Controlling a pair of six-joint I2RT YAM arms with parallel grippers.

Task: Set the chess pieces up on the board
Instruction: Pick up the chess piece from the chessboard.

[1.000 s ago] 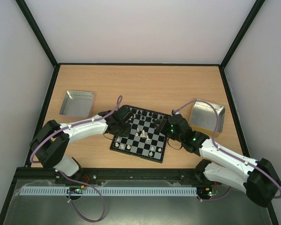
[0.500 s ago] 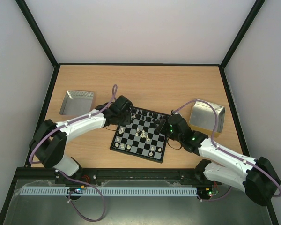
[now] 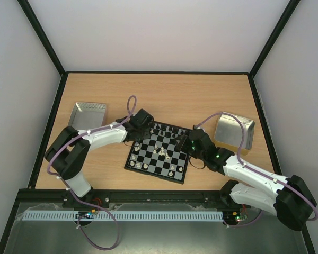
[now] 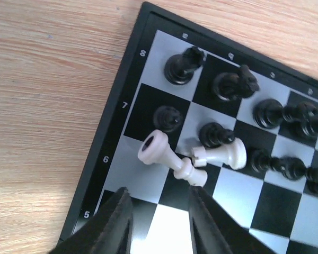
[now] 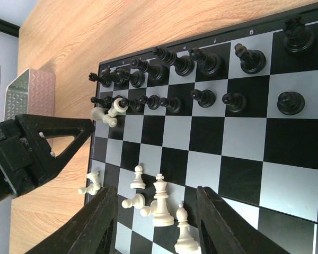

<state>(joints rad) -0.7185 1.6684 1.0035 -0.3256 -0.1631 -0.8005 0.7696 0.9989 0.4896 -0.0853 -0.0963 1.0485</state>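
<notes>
two cream pieces [image 4: 175, 161] lie toppled; left end effector [image 4: 159, 194] and right end effector [image 5: 156, 193] spread.

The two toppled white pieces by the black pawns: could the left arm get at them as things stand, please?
Probably yes: the left pincer hangs open just short of the toppled white pieces, nothing between; black pawns crowd them.

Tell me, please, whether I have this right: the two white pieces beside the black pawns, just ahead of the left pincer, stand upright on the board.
Not quite: the two white pieces beside the black pawns, just ahead of the left pincer, lie on their sides on the board, not upright. The left wrist view shows it.
</notes>
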